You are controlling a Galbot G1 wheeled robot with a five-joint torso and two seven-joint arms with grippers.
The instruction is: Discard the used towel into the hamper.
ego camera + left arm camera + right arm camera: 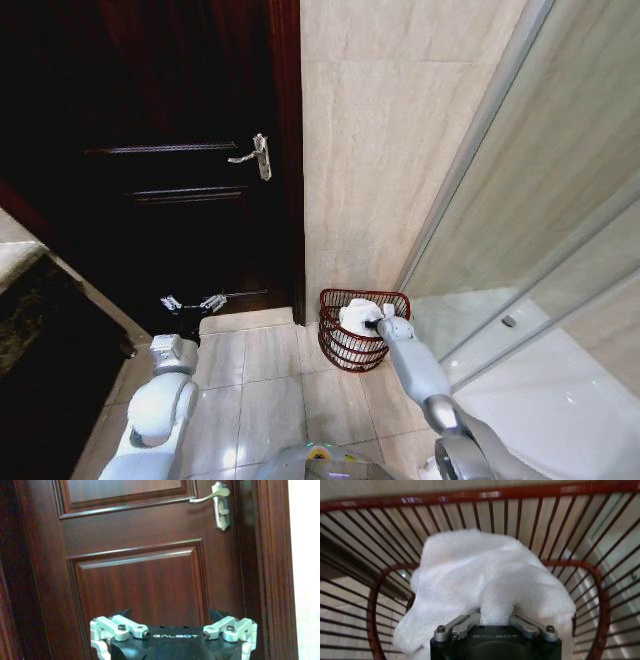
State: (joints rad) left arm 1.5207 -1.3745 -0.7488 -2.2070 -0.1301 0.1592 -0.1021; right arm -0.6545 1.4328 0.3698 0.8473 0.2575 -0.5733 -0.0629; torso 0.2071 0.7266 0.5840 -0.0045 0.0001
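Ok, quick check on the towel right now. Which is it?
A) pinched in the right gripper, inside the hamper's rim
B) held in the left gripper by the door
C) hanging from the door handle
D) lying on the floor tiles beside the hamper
A: the right wrist view shows the right gripper shut on a fold of the white towel with the hamper bars all around it; the left gripper hangs open by the door.

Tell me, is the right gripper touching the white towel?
Touching. In the right wrist view, the right gripper is closed on a fold of the towel, which hangs inside the hamper.
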